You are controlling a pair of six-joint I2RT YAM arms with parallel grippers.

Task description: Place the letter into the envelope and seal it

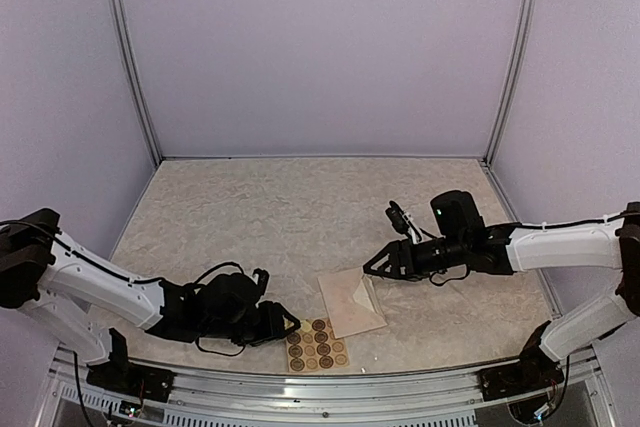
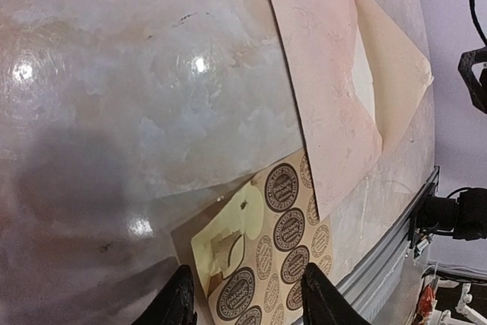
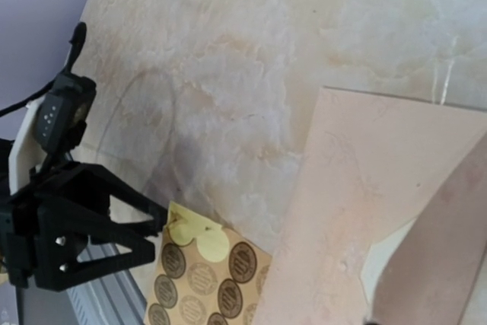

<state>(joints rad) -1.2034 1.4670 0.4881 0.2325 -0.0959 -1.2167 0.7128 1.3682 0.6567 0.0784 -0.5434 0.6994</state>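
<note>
The tan envelope (image 1: 350,305) lies flat near the front edge, with its pointed flap (image 2: 399,74) open toward the right and a whiter inside showing. No separate letter sheet shows. My left gripper (image 1: 290,325) is open and empty, its fingertips (image 2: 179,298) low over the far left corner of the sticker sheet (image 2: 285,237). My right gripper (image 1: 368,267) hovers at the envelope's far right corner, above the flap. Its fingers barely show in the right wrist view. The envelope (image 3: 358,203) fills that view's lower right.
The sticker sheet (image 1: 317,344) of round brown stickers lies left of the envelope, its corner spots peeled to pale backing (image 3: 199,237). The metal rail (image 1: 330,387) runs along the front edge. Purple walls enclose the marbled table (image 1: 300,207).
</note>
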